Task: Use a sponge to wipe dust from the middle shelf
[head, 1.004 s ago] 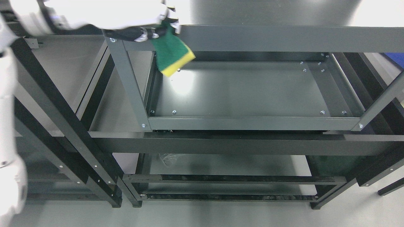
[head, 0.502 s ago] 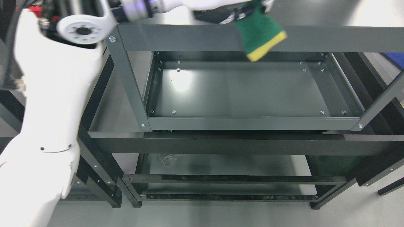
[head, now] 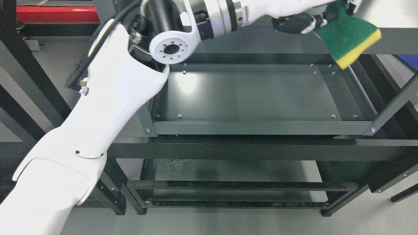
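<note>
A green and yellow sponge hangs at the upper right, over the far right rail of the grey metal rack. My left hand is shut on its top edge; its white arm reaches from the lower left across the whole rack. Below lies the grey shelf tray, bare, with a bright glare patch at its left. The sponge is above the tray's far right corner and I cannot tell whether it touches anything. The right arm does not show.
A dark crossbar runs in front of the tray. A lower shelf holds a crumpled clear wrapper. A black rack frame stands at the left, a red bar at the top left, and grey floor along the bottom.
My left arm has swept from left to right along the far rail, carrying the sponge from the tray's far left corner to its far right corner. More of the arm now crosses the picture.
</note>
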### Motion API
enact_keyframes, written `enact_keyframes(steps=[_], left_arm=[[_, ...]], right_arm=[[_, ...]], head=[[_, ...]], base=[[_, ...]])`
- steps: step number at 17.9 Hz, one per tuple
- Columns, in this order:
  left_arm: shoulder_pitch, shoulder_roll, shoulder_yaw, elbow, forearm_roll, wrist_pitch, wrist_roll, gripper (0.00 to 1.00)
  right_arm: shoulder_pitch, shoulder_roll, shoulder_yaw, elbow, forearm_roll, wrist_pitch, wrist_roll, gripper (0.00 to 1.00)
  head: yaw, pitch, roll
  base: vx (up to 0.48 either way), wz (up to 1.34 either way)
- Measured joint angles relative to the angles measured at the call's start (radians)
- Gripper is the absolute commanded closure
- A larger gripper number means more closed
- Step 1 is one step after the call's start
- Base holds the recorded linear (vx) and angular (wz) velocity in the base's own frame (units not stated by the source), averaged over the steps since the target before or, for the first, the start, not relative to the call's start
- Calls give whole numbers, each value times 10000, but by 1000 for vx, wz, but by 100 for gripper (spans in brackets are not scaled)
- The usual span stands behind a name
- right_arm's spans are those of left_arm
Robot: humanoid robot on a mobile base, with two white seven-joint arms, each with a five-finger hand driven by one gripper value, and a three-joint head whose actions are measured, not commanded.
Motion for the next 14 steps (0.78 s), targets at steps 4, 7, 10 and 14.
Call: enact_keyframes(steps=[4,7,10,14], left_arm=[[-67,-210,-1099,132,312,476,657,100],[-81,-325,-1802,151,723,569,1490,100],[6,-422,-2556,121,1310,599,2586,99],[1230,-509,-3276,96,1935,623,3401,99]], right_arm=[[0,0,0,0,0,0,2,0],[0,0,0,0,0,0,2,0],[0,0,0,0,0,0,2,0],[-2,0,0,0,0,0,2,0]], head=[[0,0,0],[0,0,0],[0,0,0],[0,0,0]], base=[[0,0],[0,0],[0,0],[0,0]])
